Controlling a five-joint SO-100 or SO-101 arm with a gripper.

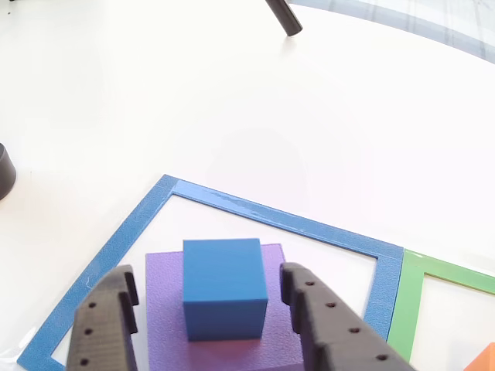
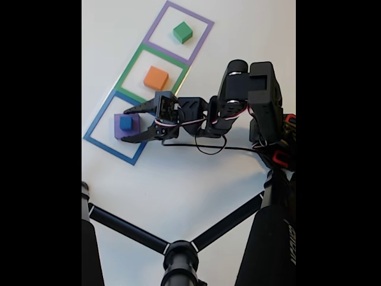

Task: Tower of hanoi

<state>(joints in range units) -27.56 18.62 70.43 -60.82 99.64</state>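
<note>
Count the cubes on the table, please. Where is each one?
4: blue cube on the purple cube in the blue frame; orange cube in the green frame; green cube in the purple frame.

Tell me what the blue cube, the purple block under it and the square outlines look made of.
Blue cube: matte, probably plastic or foam; even colour, no glare. Purple block: same dull look, faintly grainy surface, possibly 3D-printed. Blue outline: flat and glossy, likely tape or laminated print; it reflects light. The open tool has black, rough fingers, apparently printed plastic.
</note>
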